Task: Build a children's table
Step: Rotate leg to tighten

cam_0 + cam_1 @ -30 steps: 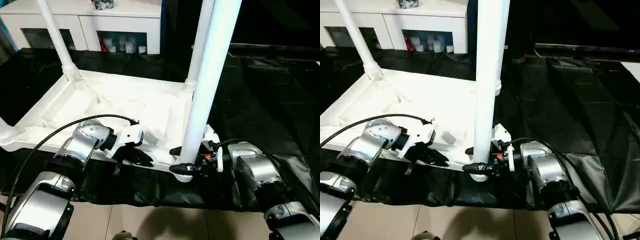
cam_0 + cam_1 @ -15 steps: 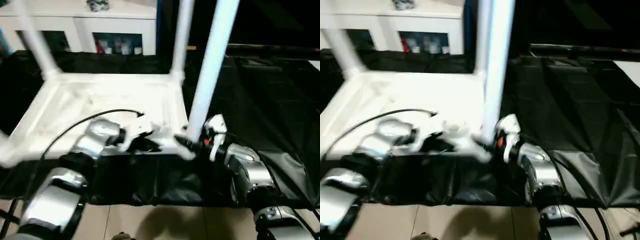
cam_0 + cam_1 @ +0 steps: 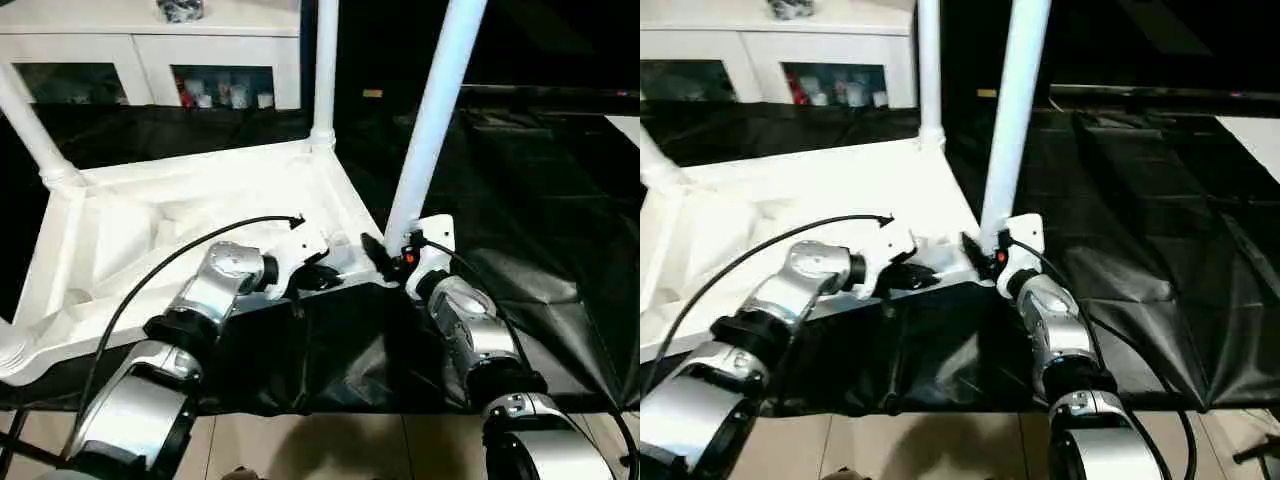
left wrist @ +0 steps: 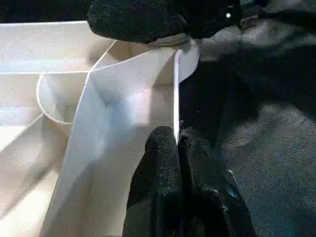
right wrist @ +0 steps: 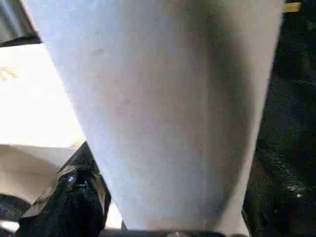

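Observation:
The children's table lies upside down on a black sheet, its white ribbed tabletop (image 3: 150,220) facing up. Three white legs stand in corner sockets: one at the far left (image 3: 30,130), one at the back (image 3: 326,70), one at the near right corner (image 3: 435,130). My left gripper (image 3: 318,276) is shut on the tabletop's thin near rim, its fingers (image 4: 163,163) pinching the rim edge in the left wrist view. My right gripper (image 3: 392,250) sits at the foot of the near right leg (image 5: 168,108), shut on it, with one black finger (image 5: 74,192) beside the tube.
A white cabinet (image 3: 150,50) with glass doors stands behind the table. The black sheet (image 3: 520,200) spreads wrinkled to the right and in front. Pale floor tiles (image 3: 300,450) show below the sheet's near edge. A black cable (image 3: 150,280) arcs over my left forearm.
The tabletop has swung round: its near right corner, with the leg, has moved away from me, both arms reaching further forward with it. The view has also shifted a little.

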`<state>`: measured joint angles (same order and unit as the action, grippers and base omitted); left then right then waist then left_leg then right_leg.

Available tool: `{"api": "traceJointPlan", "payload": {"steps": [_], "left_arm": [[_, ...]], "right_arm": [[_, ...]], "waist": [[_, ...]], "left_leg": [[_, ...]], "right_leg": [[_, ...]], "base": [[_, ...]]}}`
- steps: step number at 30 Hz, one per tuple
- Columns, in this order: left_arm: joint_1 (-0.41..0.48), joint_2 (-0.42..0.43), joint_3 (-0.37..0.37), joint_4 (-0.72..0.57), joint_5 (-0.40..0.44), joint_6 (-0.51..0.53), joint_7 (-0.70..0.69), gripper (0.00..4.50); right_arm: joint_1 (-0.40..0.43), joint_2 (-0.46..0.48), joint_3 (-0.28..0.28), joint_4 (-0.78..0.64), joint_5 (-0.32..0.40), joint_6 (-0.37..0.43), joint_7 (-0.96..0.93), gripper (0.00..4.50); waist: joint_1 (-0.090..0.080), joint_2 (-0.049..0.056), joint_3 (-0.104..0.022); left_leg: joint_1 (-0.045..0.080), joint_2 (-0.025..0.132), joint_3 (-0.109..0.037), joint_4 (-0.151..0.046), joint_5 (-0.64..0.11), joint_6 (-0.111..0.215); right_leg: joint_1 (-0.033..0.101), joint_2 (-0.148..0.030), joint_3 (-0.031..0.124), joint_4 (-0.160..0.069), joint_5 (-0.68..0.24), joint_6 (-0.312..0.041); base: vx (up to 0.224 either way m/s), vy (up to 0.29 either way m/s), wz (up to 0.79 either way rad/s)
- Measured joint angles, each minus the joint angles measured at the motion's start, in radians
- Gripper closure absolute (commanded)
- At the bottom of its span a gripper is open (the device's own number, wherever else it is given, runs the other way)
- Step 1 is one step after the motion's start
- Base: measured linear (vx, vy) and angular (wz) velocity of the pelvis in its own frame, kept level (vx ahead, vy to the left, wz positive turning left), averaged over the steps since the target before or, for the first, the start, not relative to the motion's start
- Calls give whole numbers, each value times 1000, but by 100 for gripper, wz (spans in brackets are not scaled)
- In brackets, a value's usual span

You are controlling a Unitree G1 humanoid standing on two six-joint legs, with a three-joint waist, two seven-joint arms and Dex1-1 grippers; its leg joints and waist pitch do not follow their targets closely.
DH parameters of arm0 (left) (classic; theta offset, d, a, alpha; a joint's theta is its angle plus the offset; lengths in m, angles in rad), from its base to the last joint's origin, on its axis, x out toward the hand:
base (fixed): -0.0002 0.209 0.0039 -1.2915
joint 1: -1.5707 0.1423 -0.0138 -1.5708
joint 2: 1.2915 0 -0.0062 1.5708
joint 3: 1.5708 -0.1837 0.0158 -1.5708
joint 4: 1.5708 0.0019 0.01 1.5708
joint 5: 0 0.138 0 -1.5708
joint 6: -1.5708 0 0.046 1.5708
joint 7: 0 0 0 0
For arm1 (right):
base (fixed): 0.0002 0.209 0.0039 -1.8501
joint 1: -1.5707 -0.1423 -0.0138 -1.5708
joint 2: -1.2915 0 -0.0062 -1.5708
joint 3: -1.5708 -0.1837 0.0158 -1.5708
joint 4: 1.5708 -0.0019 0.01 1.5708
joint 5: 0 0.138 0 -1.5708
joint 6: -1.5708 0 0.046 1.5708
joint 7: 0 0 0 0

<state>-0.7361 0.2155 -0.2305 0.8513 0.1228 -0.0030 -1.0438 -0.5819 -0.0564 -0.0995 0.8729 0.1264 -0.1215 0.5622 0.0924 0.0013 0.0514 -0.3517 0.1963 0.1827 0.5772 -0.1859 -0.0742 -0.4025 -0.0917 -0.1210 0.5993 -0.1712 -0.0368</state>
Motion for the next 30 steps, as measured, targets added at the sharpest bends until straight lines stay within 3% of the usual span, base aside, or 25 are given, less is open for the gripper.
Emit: {"api": "traceJointPlan", "payload": {"steps": [5,11,16,21,30], "left_arm": [[20,52,0,-18,-27,-23,-106,450],[33,126,-13,-31,-52,-52,-281,450],[39,151,-32,-44,-57,-69,-361,450],[41,174,-44,-50,-61,-82,-417,450],[48,180,-52,-62,-66,-85,-438,450]], "right_arm": [[11,-57,45,-17,26,28,239,121],[71,-164,145,-151,67,153,601,121],[69,-193,209,-207,78,183,767,121],[70,-226,259,-245,76,207,850,136],[81,-237,272,-283,69,228,868,196]], "waist": [[0,0,0],[21,-1,1],[34,-3,0],[41,-5,1],[52,-5,1]], "left_leg": [[-2,1,1,-1,1,2],[0,2,1,1,0,1],[2,2,1,3,0,1],[2,2,1,2,0,1],[2,2,1,2,0,0]], "right_leg": [[-1,1,0,0,-1,-1],[0,1,-1,1,-1,-1],[0,1,-1,1,-3,3],[0,0,-1,1,-2,0],[0,0,-1,1,-3,3]], "base": [[0,0,0],[0,0,0],[0,0,0],[0,0,0],[0,0,0]]}}
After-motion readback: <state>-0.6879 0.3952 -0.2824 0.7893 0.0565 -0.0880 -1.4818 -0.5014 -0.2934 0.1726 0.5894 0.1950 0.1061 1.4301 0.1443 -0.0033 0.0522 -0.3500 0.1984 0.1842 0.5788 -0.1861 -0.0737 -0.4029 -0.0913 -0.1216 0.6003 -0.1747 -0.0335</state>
